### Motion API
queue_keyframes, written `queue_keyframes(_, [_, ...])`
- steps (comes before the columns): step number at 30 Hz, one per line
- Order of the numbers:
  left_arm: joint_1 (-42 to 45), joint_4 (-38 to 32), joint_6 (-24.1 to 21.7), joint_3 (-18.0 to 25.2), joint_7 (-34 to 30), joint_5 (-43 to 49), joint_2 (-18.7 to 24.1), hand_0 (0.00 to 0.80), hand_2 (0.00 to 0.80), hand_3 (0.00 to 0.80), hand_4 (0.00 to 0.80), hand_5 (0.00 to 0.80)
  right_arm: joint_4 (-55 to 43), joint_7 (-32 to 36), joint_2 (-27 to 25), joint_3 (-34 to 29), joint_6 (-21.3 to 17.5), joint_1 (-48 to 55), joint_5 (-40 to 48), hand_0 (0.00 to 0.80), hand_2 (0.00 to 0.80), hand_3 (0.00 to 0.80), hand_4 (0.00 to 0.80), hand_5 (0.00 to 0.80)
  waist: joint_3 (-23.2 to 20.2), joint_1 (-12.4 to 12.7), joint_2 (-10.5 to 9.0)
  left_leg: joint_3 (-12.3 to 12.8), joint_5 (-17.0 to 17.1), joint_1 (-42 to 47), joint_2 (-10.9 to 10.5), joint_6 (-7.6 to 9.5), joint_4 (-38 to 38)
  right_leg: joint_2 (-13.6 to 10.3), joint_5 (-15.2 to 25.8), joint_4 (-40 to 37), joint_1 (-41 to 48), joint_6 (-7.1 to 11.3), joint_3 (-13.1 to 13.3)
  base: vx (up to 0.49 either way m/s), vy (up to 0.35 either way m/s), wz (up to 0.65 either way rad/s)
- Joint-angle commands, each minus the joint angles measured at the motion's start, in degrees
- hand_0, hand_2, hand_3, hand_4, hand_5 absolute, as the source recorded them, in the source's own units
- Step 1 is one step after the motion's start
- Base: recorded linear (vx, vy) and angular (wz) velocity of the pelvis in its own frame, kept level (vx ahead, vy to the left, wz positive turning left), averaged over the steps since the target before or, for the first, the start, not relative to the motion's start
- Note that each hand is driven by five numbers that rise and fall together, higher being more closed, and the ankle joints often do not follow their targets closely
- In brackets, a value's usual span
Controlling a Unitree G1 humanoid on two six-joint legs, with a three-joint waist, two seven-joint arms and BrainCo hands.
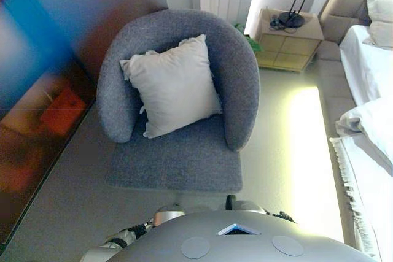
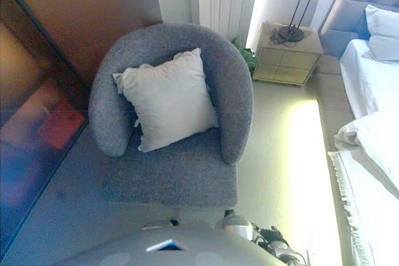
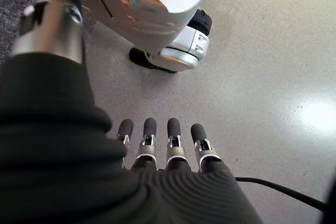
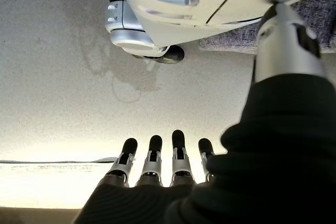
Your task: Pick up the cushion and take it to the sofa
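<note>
A light grey square cushion [image 1: 172, 84] leans tilted against the back of a round grey fabric armchair [image 1: 178, 151] straight ahead of me; it also shows in the right eye view [image 2: 168, 98]. My left hand [image 3: 163, 148] hangs low beside me over the floor, fingers straight, holding nothing. My right hand [image 4: 163, 161] hangs the same way on the other side, fingers straight and empty. Both hands are well short of the cushion and show clearly only in their own wrist views.
A bed with white bedding [image 1: 368, 133] runs along the right. A small bedside cabinet [image 1: 288, 44] with a lamp base stands at the back right. A dark glossy panel [image 1: 37, 108] lines the left. Pale floor [image 1: 282, 151] lies between armchair and bed.
</note>
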Motion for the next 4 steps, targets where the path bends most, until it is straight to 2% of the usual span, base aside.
queue_keyframes(1, [-4.83,1.98,-0.28,-0.38,1.69,-1.04,-1.66,0.0,0.0,0.0,0.0,0.0,1.61,-1.47,1.07,3.0,-0.3,-4.78,-3.23,0.0,0.0,0.0,0.0,0.0,3.21,0.98,-1.19,-0.8,-5.61,-0.44,-5.17,3.17,1.33,0.17,-9.22,3.52,4.61,1.9,-1.6,0.0,0.0,0.0])
queue_keyframes(4, [-4.94,1.63,-0.68,-0.8,1.68,-1.46,-1.49,0.0,0.0,0.0,0.0,0.0,1.23,-1.47,0.75,3.97,-0.31,-5.14,-4.12,0.0,0.0,0.0,0.0,0.0,3.02,1.04,-1.2,-0.94,-5.61,-0.57,-5.2,3.21,1.38,0.25,-9.29,3.41,4.6,1.82,-1.48,0.0,0.0,0.0])
